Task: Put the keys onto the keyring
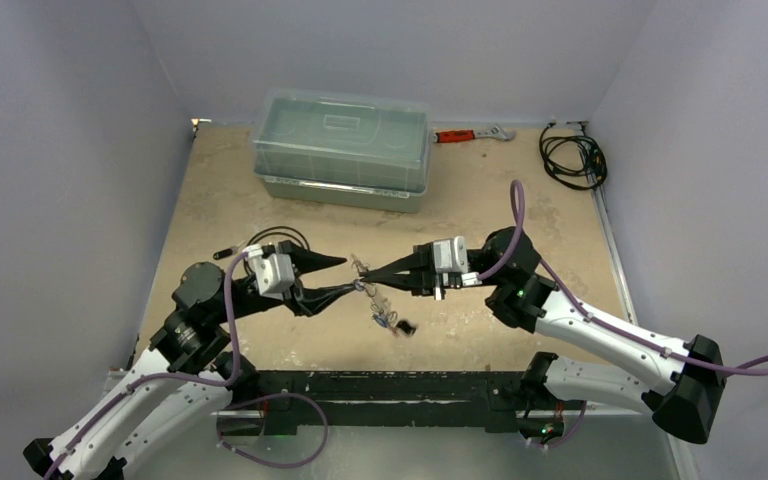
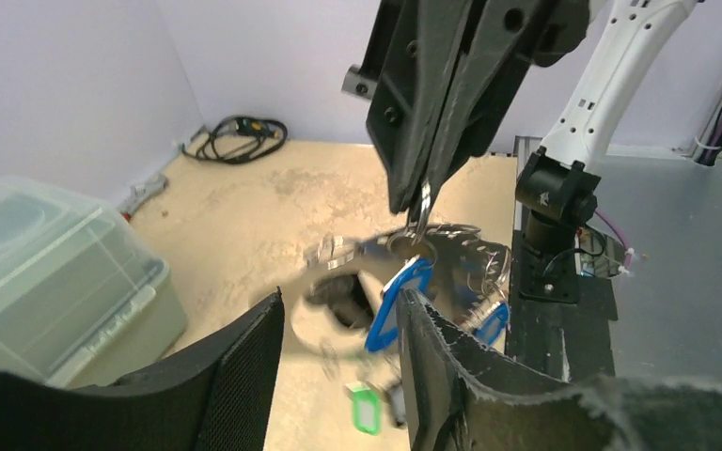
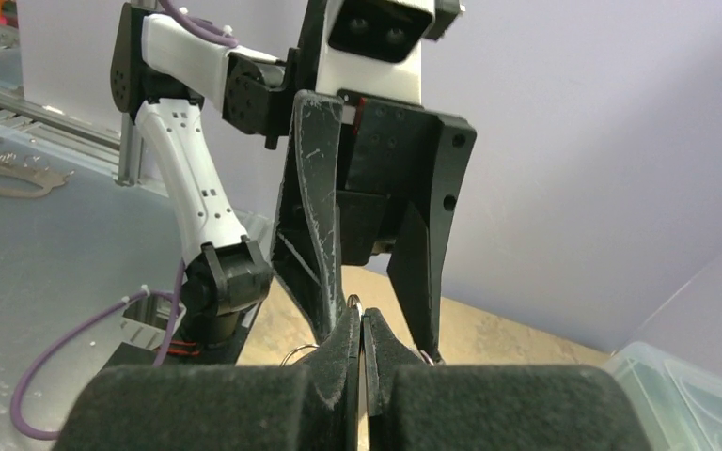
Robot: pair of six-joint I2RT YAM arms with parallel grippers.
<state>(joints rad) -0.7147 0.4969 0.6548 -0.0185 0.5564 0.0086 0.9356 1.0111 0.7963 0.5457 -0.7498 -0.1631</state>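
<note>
Pinching one keyring in my right gripper; left gripper about half open; two blue-tagged keys, one green-tagged key.

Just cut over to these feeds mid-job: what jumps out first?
The two grippers meet tip to tip above mid-table: the right gripper is pinched shut on a key bunch with blue tags, and the left gripper faces it, open. After that, the clear lidded box at the far edge, with an orange wrench and a coiled black cable to its right.
</note>
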